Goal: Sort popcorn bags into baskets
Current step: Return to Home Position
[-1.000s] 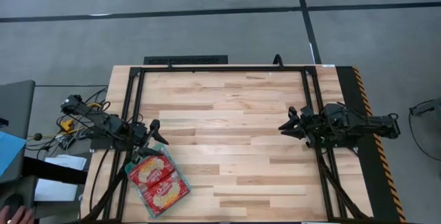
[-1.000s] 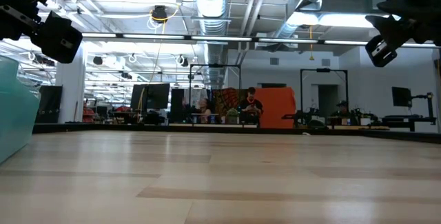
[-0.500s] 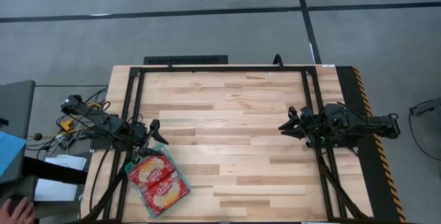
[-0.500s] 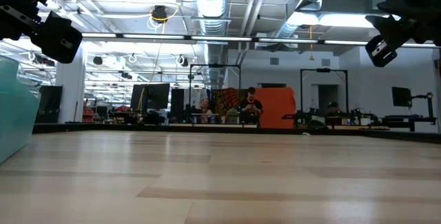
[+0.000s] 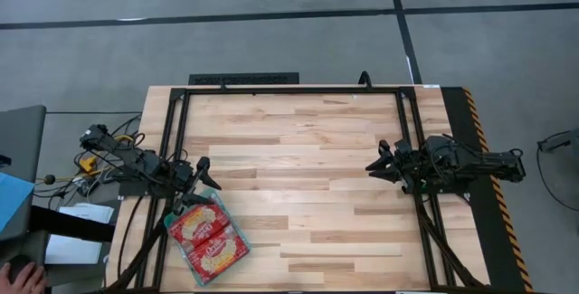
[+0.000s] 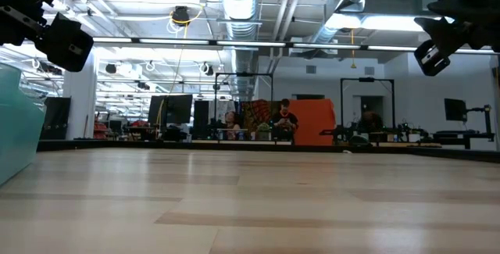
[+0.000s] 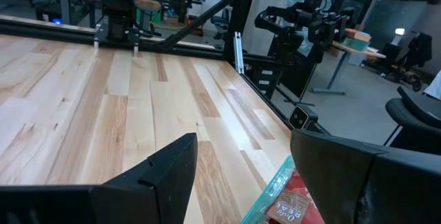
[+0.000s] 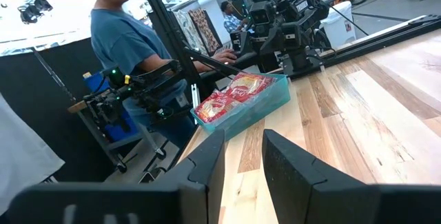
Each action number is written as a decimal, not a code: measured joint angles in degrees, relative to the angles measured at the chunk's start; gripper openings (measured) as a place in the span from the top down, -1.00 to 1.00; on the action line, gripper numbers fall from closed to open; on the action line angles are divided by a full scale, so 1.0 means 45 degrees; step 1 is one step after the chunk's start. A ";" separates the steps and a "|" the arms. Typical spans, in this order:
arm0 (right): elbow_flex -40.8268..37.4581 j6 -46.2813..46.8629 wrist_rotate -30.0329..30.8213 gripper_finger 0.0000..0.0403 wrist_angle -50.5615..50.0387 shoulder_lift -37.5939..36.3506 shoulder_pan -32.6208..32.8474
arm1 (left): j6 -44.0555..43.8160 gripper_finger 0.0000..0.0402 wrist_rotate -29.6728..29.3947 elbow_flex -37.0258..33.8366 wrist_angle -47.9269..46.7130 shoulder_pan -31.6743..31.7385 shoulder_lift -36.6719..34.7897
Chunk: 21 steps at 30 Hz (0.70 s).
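Note:
The teal tray (image 5: 237, 256) sits on the table near its left near corner. It holds red popcorn bags (image 5: 208, 236) with cream centres, two showing abreast on top. The right wrist view shows the tray (image 8: 256, 105) and the bags (image 8: 231, 95) from across the table. The left wrist view catches one tray corner (image 7: 267, 195) and a bag (image 7: 295, 203). My left gripper (image 5: 207, 175) hangs open just beyond the tray's far end, above the table (image 7: 242, 141). My right gripper (image 5: 375, 159) waits open at the table's right side (image 8: 242, 141), far from the tray.
Bare wood planks (image 5: 298, 176) span the table between the arms, inside a black frame (image 5: 289, 90). A person in a blue shirt (image 8: 131, 45) stands beyond the table's left side, with a hand (image 5: 20, 274) near its left near corner.

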 joint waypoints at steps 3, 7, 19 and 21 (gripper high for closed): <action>0.0000 0.0000 0.0000 0.38 0.0000 0.0000 0.0000 | 0.0000 -0.12 0.0000 0.0000 0.0005 0.0001 0.0000; 0.0000 0.0000 0.0000 0.38 -0.0005 0.0002 0.0000 | 0.0000 -0.12 -0.0001 0.0000 0.0005 0.0002 0.0002; 0.0005 0.0000 0.0000 0.38 0.0000 0.0000 0.0004 | 0.0000 -0.12 0.0000 0.0000 0.0006 0.0000 0.0000; 0.0001 0.0000 0.0000 0.38 0.0000 0.0005 0.0005 | 0.0000 -0.12 0.0000 0.0000 0.0009 0.0002 0.0000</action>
